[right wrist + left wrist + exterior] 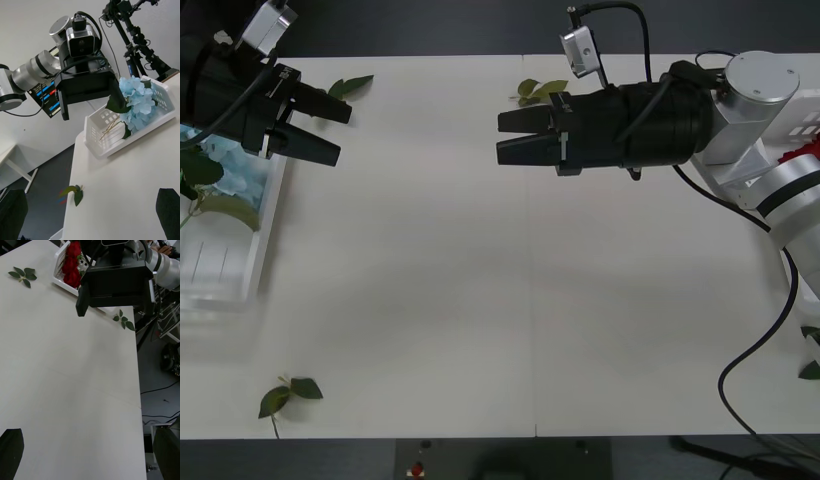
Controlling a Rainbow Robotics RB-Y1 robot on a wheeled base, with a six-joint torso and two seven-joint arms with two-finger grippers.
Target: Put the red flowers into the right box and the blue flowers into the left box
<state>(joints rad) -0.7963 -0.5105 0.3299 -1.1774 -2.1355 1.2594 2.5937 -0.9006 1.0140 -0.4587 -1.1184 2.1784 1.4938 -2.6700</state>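
The blue flowers [225, 172] lie in the left box [250, 255] at the table's left edge; in the right wrist view the same blue flowers [138, 99] fill the far end of that box [112, 147]. At the table's far right corner the red flowers [73, 262] rest in the right box [58, 263], and a bit of red [805, 155] peeks out behind the right arm. My left gripper [340, 135] hovers open beside the left box, holding nothing. Over the table's back middle my right gripper [499, 137] is open and holds nothing.
Loose green leaf sprigs lie on the white table: one behind the left gripper [350, 86], one behind the right gripper [540, 90], one near the front left edge [290, 393]. A black cable [755, 360] hangs from the right arm.
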